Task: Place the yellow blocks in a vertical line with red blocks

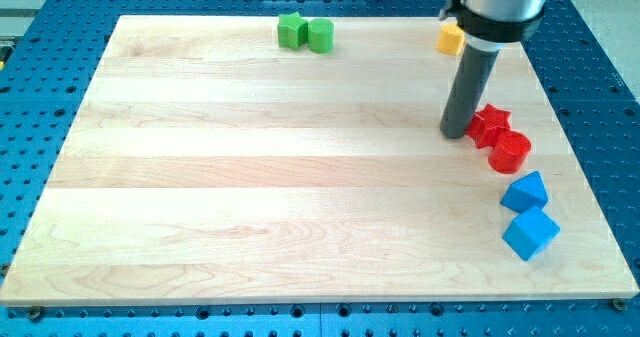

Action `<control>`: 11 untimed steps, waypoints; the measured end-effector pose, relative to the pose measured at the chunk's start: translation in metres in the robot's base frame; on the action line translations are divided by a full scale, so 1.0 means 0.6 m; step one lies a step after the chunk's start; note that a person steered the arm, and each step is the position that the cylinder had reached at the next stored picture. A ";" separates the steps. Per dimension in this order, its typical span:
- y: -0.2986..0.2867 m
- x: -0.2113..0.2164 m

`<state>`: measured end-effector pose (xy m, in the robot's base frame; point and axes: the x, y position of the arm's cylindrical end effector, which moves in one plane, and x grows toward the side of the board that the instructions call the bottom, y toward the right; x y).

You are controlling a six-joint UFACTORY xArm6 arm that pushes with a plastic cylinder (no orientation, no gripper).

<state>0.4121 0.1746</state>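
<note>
My tip (455, 133) rests on the board at the view's right, touching or just left of a red star-shaped block (489, 124). A red cylinder (510, 151) sits just below and right of the star, touching it. One yellow block (451, 39), roughly cube-shaped, lies near the board's top edge, partly hidden behind the arm's rod. No second yellow block shows; the arm may hide one.
Two green blocks (291, 30) (320, 35) sit side by side at the board's top centre. Two blue blocks (525, 191) (530, 233) lie below the red ones near the right edge. The wooden board (250, 177) lies on a blue perforated table.
</note>
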 end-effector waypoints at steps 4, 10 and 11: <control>0.156 -0.273; -0.035 -0.160; -0.017 -0.117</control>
<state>0.3418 0.1642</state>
